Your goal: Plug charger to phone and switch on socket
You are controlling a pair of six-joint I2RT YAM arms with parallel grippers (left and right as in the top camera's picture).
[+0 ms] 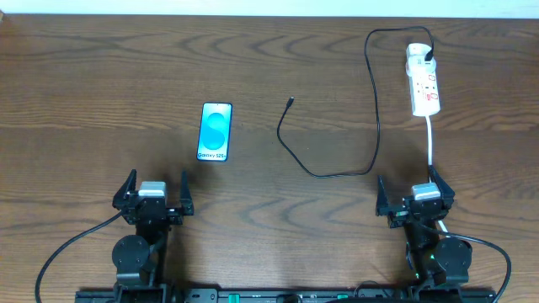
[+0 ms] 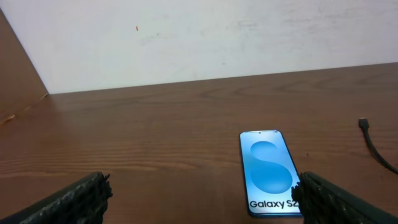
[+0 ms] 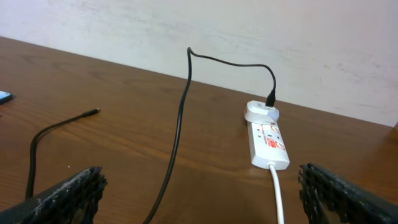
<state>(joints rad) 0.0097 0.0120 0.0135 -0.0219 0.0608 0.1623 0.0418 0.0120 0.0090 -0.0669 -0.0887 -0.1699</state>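
Both arms sit at your near edge of the table [image 1: 84,84]. The left gripper [image 1: 157,183] is released, jaws wide and holding nothing, and the right gripper [image 1: 409,189] is the same. Just ahead of the left gripper the phone [image 1: 215,132] lies flat, screen up and lit blue, slightly to its right, apart from both fingers. The white cord [image 1: 430,139] runs straight from the right gripper's fingers out to the socket [image 1: 424,88], so it lies in your path there. The charger [image 1: 337,175] loops on the wood ahead and left of the right gripper. Its plug [image 1: 290,101] lies loose mid-table, right of the phone and well apart from it. The cable's long leg runs far, arches over and enters a white block [image 3: 261,112] on the socket's far end. A pale wall [image 2: 186,37] stands behind.
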